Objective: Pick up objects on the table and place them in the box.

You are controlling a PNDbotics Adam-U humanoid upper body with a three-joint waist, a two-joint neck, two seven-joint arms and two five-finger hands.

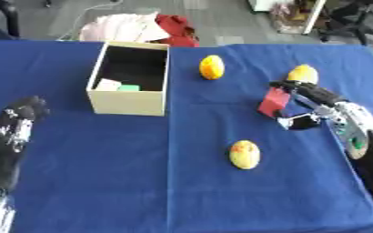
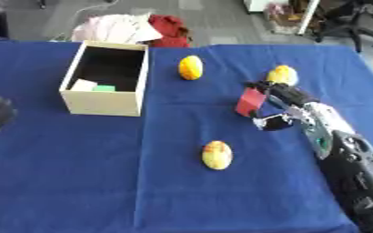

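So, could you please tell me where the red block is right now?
The red block is right of centre on the blue tablecloth, pinched in the right hand, just below the yellow oval fruit at its right.

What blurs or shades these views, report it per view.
Left eye view: soft all over, the right hand smeared around the red block; the box interior is dark with shadow. Right eye view: a bit crisper, with a faint shadow under the near yellow fruit; no glare on the blue cloth.

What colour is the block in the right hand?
Red. The block is pinched in the right hand, clearest in the left eye view.
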